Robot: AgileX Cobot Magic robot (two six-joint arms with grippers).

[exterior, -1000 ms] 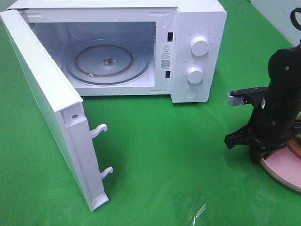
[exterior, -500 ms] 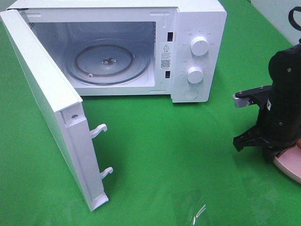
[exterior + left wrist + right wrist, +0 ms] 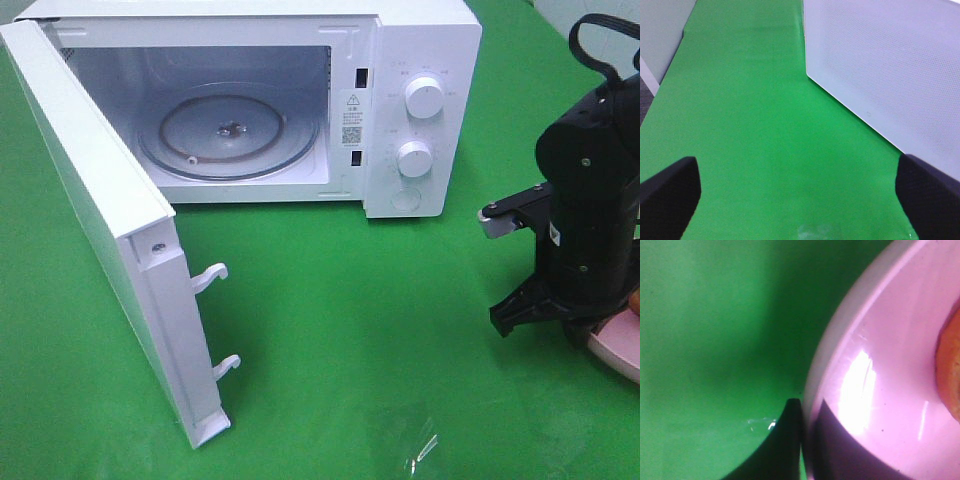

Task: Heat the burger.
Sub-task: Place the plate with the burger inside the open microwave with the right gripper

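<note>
Over the last second the right arm has shuffled above the plate (image 3: pixel 618 348) at the desk's (image 3: pixel 350 330) right edge, and the right tool (image 3: pixel 807 440) has closed down. It now pinches the plate's rim, one finger outside and one on the pink inner face. The burger (image 3: pixel 951 375) sits on that plate, close to the grip; only an orange-brown edge of it shows, and the arm hides most of it from above. The left tool (image 3: pixel 800 197) hangs released and empty, well above the desk beside the door (image 3: pixel 100 220). The microwave (image 3: pixel 420 60) stands well apart from the plate, door swung wide and turntable (image 3: pixel 230 130) bare.

The step in hand looks like securing the plate. Next, I judge, the right tool opens and lets go of the rim, with the plate still at the desk's right edge.
</note>
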